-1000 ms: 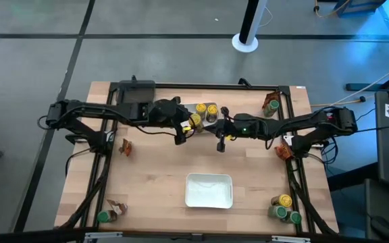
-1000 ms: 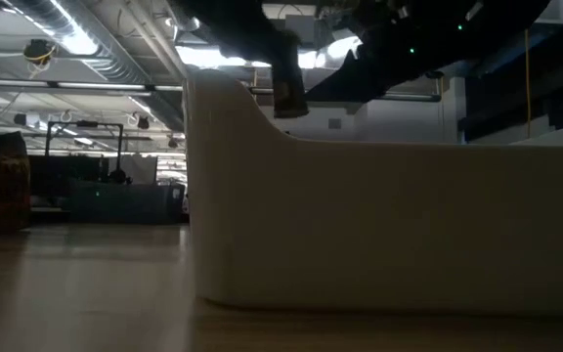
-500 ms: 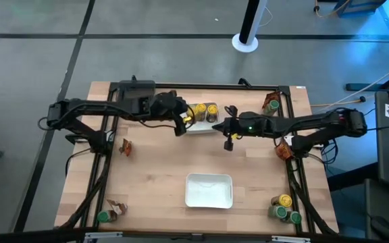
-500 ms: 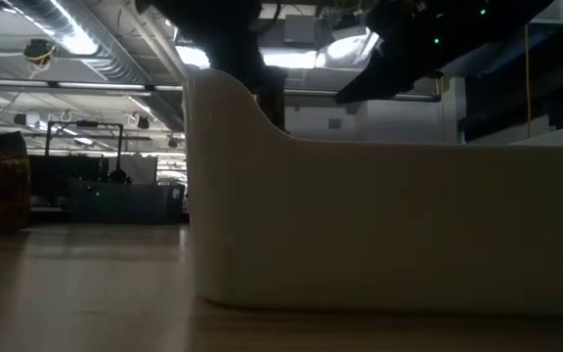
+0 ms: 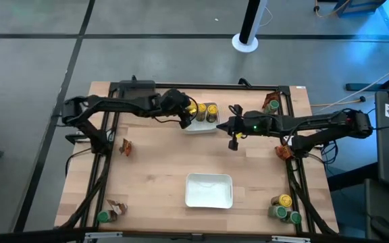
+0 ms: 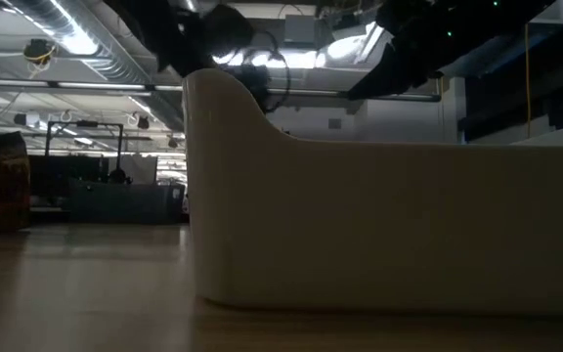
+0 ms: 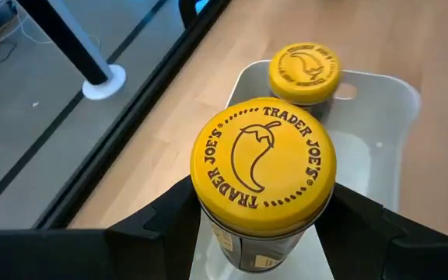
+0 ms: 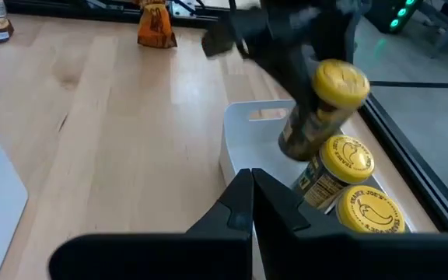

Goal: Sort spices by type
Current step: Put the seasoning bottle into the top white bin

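Note:
My left gripper [image 5: 188,116] is shut on a yellow-lidded spice jar [image 7: 263,175] above the far white tray [image 5: 202,127]. Two more yellow-lidded jars [image 8: 347,159] stand in that tray; the left wrist view shows one of them [image 7: 304,71]. In the right wrist view the held jar [image 8: 325,109] hangs tilted over the tray's rim [image 8: 243,117]. My right gripper [image 5: 234,139] is shut and empty, just right of the tray, its fingertips [image 8: 252,183] closed together. My left gripper pinches the jar's glass body just under the yellow lid [image 7: 232,237], one finger on each side. The jar is lifted clear over the far tray and sits tilted in the hold, lid toward the far edge.
A second white tray [image 5: 209,190] sits near the front edge and fills the low view [image 6: 389,225]. Yellow- and green-lidded jars [image 5: 283,208] cluster at the near right corner, and a green jar [image 5: 102,217] and a packet [image 5: 118,206] lie near left. Packets lie at left [image 5: 125,146], right [image 5: 282,150] and far right [image 5: 270,104].
My left gripper has carried the yellow-lidded jar toward the far edge and down, from beside the far tray to over it. My right gripper, still shut, has drawn back toward the table's right edge.

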